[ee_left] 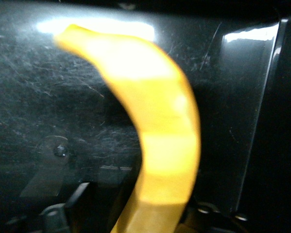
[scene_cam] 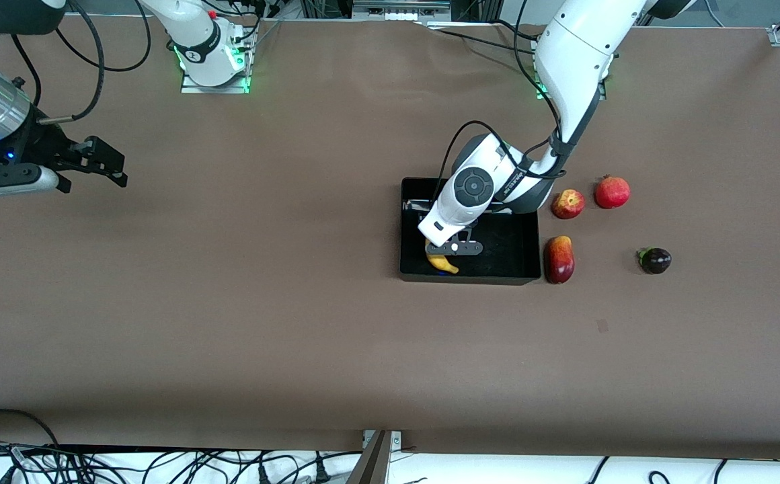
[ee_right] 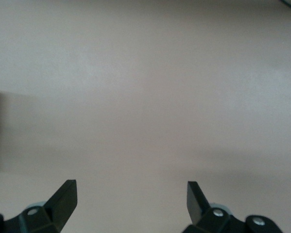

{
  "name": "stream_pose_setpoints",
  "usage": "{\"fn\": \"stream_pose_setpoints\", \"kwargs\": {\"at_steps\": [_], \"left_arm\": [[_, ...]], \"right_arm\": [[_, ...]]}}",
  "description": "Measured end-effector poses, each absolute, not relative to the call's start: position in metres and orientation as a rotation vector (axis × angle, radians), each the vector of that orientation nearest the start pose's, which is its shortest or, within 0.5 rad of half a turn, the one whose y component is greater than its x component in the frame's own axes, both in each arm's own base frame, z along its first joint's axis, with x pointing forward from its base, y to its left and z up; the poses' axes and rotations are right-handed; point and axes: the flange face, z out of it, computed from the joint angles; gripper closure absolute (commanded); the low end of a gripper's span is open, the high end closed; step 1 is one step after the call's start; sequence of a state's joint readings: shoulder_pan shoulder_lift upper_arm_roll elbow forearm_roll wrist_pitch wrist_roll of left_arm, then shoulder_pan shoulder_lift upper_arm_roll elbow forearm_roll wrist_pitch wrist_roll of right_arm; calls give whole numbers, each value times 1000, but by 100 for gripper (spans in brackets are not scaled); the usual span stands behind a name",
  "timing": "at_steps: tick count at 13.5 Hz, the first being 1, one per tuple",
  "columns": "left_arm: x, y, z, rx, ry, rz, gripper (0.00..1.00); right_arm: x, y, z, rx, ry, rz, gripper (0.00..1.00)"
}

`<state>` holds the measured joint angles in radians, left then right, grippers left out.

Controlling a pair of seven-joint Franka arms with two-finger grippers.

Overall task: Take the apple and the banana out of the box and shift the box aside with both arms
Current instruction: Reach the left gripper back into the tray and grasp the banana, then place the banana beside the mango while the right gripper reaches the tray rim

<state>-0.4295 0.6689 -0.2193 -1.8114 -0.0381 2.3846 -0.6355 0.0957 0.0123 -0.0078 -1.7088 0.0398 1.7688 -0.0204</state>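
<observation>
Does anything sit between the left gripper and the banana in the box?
Nothing visible does. The left gripper is down inside the box, right over the banana, which runs between its jaws in the left wrist view. The apple is already out on the table.

No legible text, label, brand, number or sign on any item. The left arm (scene_cam: pixel 491 185) carries a small line of lettering on its wrist housing, too small to read. The banana (ee_left: pixel 157 131), box (scene_cam: pixel 521 252) and table (scene_cam: pixel 228 302) bear no markings.
</observation>
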Motion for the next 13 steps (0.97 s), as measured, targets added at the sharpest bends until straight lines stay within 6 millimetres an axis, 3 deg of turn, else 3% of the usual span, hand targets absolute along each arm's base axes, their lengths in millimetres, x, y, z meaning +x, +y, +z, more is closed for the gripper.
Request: {"fn": "stream_pose_setpoints", "kwargs": {"at_steps": [3, 5, 9, 11, 13], "left_arm": [[521, -379, 184, -3221, -100, 236, 100], [527, -373, 198, -3219, -113, 230, 100], [538, -354, 247, -3189, -143, 258, 100], [546, -341, 279, -3169, -154, 284, 100], [560, -316, 315, -3157, -90, 307, 100]], "right_arm": [[577, 57, 542, -3098, -175, 21, 0], [571, 67, 536, -3096, -207, 106, 0], [562, 112, 533, -3090, -311, 148, 0], [560, 139, 519, -3093, -326, 185, 0], [562, 170, 496, -3099, -318, 204, 0]]}}
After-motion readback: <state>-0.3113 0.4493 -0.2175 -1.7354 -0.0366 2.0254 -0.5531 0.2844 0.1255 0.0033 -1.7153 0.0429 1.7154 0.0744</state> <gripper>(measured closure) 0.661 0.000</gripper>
